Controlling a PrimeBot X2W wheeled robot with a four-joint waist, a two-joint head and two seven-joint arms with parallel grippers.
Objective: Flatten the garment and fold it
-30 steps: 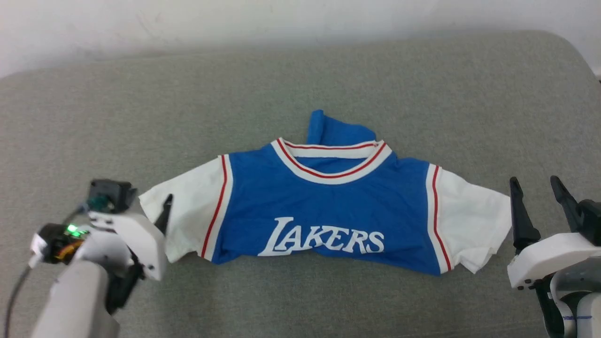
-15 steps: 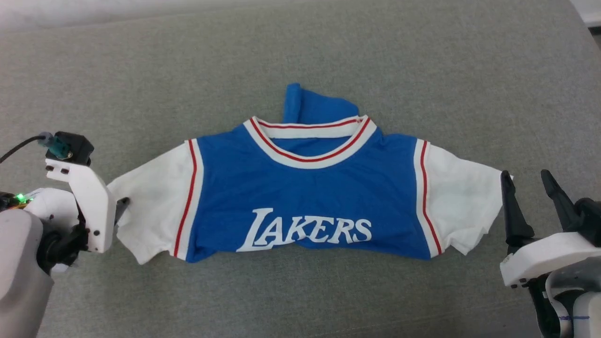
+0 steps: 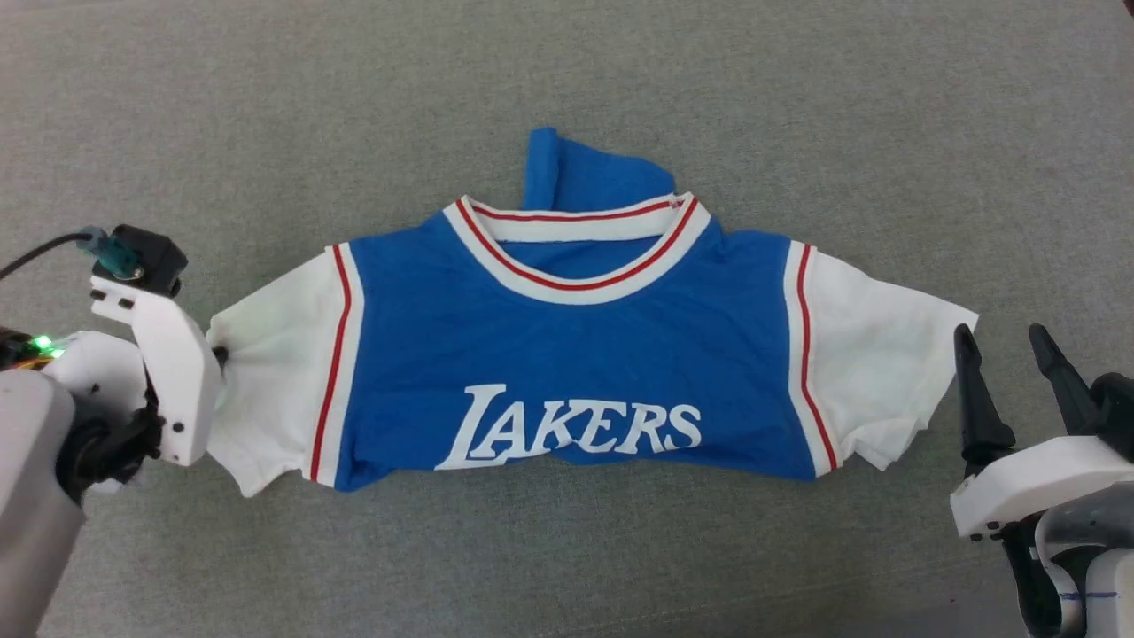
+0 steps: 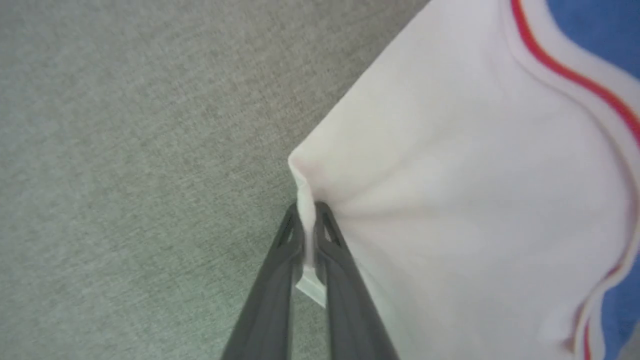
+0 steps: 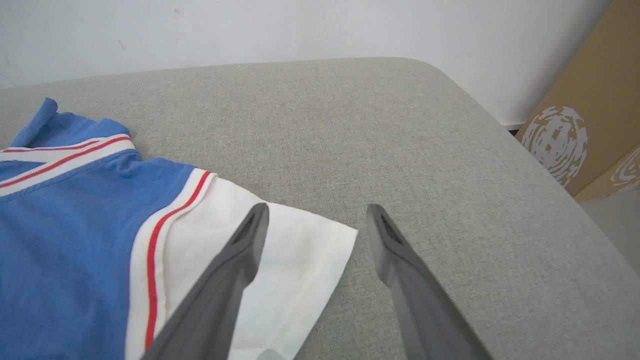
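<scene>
On the cushion [image 3: 567,80] the garment [image 3: 567,354] is laid front-up, its left sleeve [image 3: 275,372] pinched at the hem by the left gripper [image 4: 308,220], while the right gripper [image 3: 1001,332] is held wide open just beside its right sleeve [image 3: 877,354].

A printed cardboard box [image 5: 590,115] stands beside the grey padded surface [image 5: 410,140].

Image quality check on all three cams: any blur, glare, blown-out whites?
Head view: even soft light, no glare, lettering on the garment crisp. Left wrist view: white sleeve washed out, red stripe blurred, folds faint where the left gripper pinches it. Right wrist view: cloth sharp, right gripper soft near the lens.
</scene>
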